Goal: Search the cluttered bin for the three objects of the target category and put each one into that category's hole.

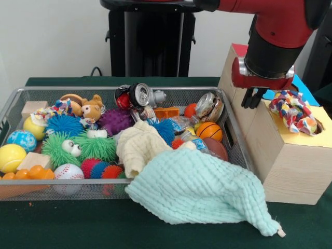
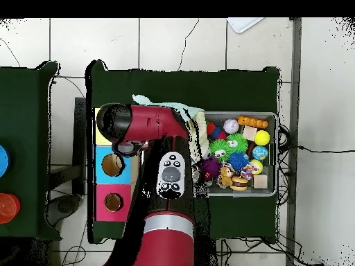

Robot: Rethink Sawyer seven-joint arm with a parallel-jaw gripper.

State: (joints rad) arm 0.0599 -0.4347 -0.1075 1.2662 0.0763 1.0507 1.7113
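Now | rope toy slumped over yellow hole | end effector beside

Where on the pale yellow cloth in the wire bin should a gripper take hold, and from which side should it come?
Grip the yellow cloth on its raised, bunched upper fold, coming straight down from above. It lies heaped on the toys, so that fold stands clear, while its lower edge tucks under the mint towel and the bin walls block a sideways approach.
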